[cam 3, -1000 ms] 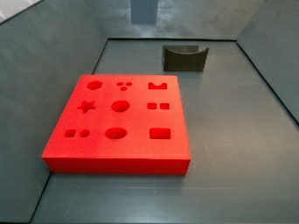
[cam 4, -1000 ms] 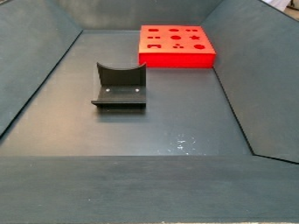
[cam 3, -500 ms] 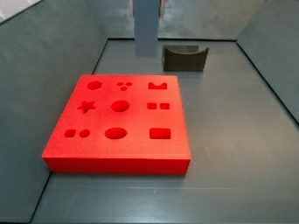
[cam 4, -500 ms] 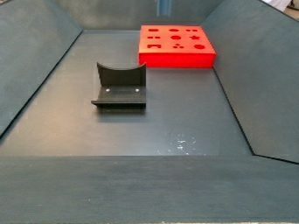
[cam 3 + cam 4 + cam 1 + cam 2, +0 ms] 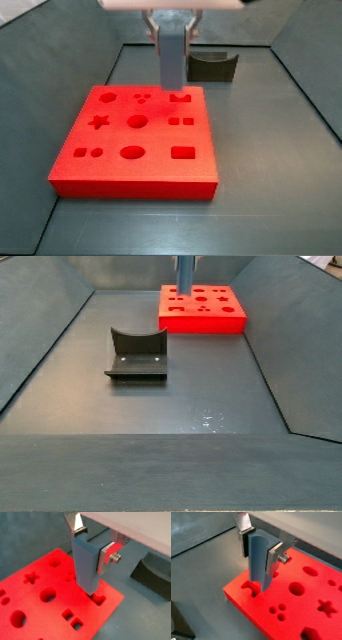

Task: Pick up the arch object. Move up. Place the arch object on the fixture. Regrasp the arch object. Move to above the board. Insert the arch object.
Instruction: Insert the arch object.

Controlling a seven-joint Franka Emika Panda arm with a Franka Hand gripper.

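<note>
While the hand (image 5: 92, 543) hangs over the far edge of the board (image 5: 80, 165), its two silver fingers (image 5: 108, 554) are clamped on the arch (image 5: 85, 564), which stands upright between them with its lower end just above, or perhaps already at the mouth of, the arch recess (image 5: 98, 599); the pictures do not settle whether it touches. I judge the step in hand to be the last one, the insertion: the piece is already regrasped and carried over the board, and what is left is the descent. That next move calls for a straight push down with the arch kept vertical and its outline squared to the recess, since a small twist or offset would catch its end on the red rim; release should come only once it is seated. In a side view the arch (image 5: 173, 58) lines up over the recess at the board's far right corner, and in both wrist views the gap beneath it is very small. Counting: one arch, one board, one fixture (image 5: 135, 354), one hand. The fixture stands empty on the floor, well apart from the board (image 5: 203, 322). The board's top shows nine recess positions in three rows of three, all unfilled.
</note>
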